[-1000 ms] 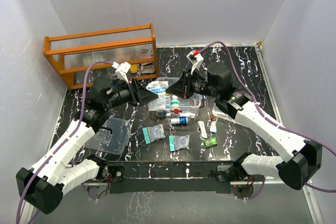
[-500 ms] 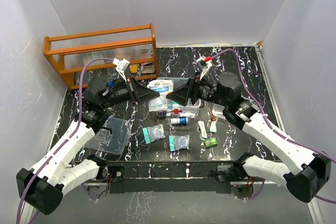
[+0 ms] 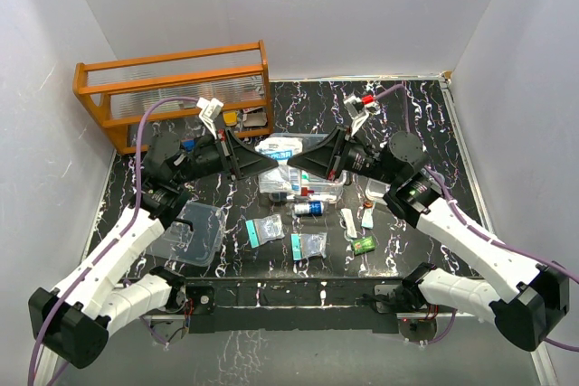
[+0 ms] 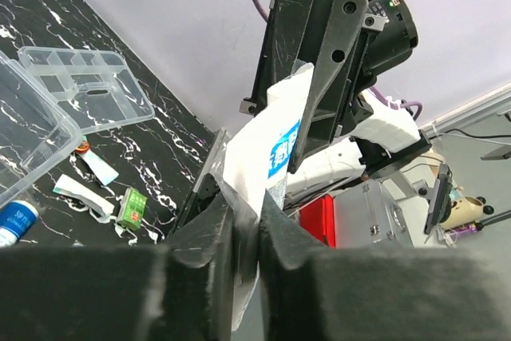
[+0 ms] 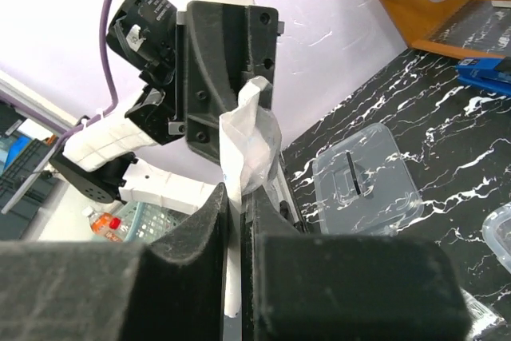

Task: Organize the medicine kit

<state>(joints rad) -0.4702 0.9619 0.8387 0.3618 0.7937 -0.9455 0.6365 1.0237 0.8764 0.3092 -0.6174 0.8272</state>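
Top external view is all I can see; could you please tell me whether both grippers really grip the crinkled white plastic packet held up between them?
Observer: Yes for the left. Its wrist view shows the left gripper shut on one end of the crinkled white plastic packet.
Operator: Thank you, and the right one?
Observer: The right gripper pinches the opposite end, with its jaws closed on it.
Operator: Is there any marking on the packet?
Observer: There is a blue printed label on the side facing the left wrist camera.
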